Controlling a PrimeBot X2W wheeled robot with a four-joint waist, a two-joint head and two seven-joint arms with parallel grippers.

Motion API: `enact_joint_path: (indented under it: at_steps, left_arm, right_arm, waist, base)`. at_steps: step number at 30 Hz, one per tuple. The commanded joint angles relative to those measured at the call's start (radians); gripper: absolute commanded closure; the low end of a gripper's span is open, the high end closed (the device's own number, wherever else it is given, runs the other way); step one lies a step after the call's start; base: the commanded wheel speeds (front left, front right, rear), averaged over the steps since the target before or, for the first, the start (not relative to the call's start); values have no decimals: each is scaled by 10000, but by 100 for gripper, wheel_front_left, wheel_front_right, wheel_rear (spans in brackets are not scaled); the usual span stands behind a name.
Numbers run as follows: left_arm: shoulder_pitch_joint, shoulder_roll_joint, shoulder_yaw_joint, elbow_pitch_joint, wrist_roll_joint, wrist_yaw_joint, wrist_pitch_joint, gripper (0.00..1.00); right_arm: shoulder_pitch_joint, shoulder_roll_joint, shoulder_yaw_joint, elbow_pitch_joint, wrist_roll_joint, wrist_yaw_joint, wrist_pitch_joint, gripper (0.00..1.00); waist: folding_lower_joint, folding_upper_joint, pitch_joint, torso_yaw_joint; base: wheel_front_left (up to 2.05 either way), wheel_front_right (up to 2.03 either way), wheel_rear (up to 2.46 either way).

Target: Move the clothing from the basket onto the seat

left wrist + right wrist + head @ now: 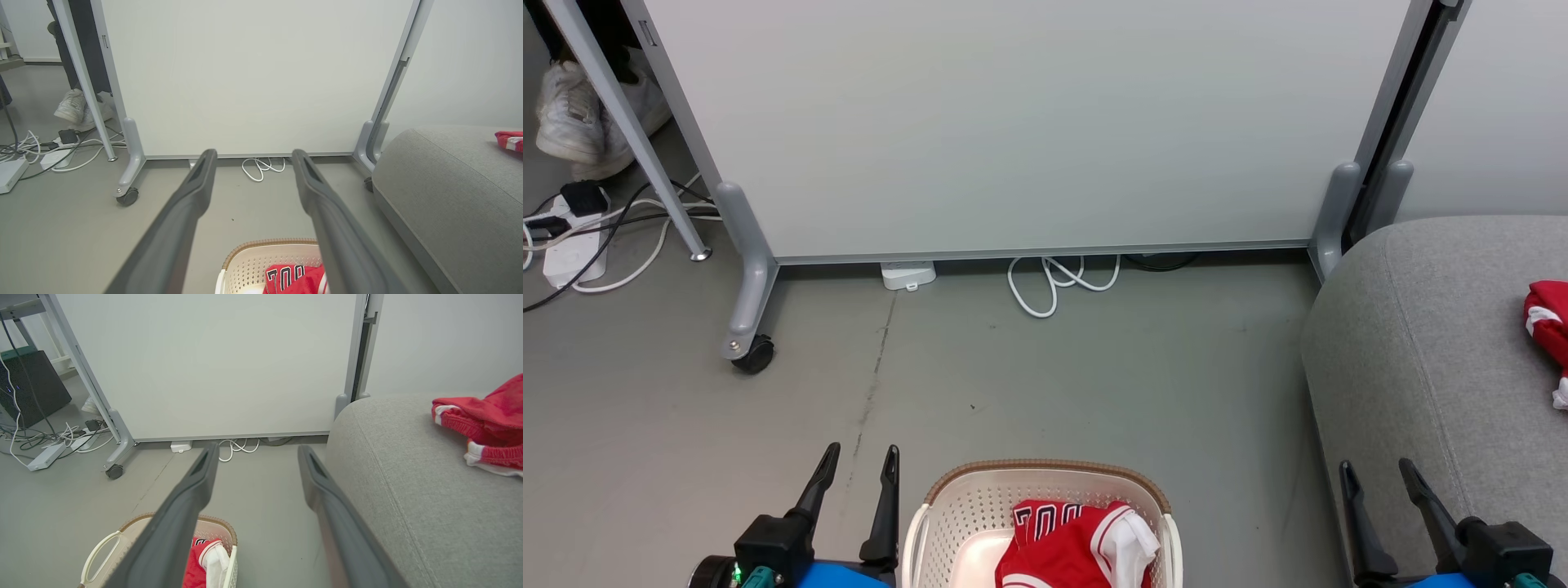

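Awaiting pickup, red garment (1066, 547) sits in basket (1045, 468) just right of left claw (863, 451); it and right claw (1376, 465) stand apart, empty; pinch bunched fabric deep, lift clear of rim.

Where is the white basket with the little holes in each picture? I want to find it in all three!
Head view: the basket is at the bottom middle, cut off by the bottom edge.
Left wrist view: it is at the bottom middle, again cut off by the edge.
Right wrist view: it is at the bottom left.
Shared landmark: the black caster wheel is higher up and to the left in every view.
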Motion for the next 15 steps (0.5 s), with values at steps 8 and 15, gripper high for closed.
enact_joint_path:
  at_steps: [8, 15]
  left_arm:
    - [-21, -22, -40, -37, 28, -11, -26, 0]
    - [-97, -30, -228, 86, -34, -11, -26, 0]
  right_arm:
    - [-110, 21, 43, 0, -57, 5, -30, 0]
    - [-207, 21, 171, -121, -20, 5, -12, 0]
  waist:
    - [-1, 0, 57, -51]
    - [-1, 0, 315, -237]
  base:
    - [0, 0, 0]
    - [0, 0, 0]
